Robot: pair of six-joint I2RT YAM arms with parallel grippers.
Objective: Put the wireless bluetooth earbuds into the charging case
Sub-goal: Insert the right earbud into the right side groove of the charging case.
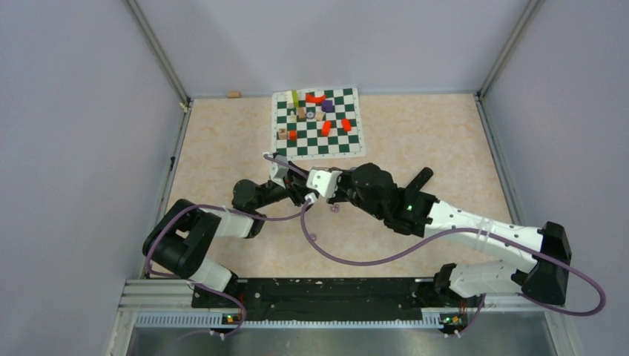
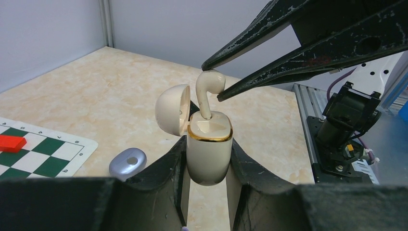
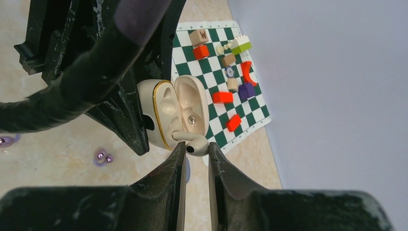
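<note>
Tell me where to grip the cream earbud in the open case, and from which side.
Grip the earbud by its rounded head, from above, on the side away from the open lid. Its stem points into the charging case, with only the stem's tip inside, and the lid blocks the other side.

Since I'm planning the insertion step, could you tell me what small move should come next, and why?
Probably ease the right gripper straight down: its earbud has only its stem tip in the open charging case gripped by the left gripper.
</note>
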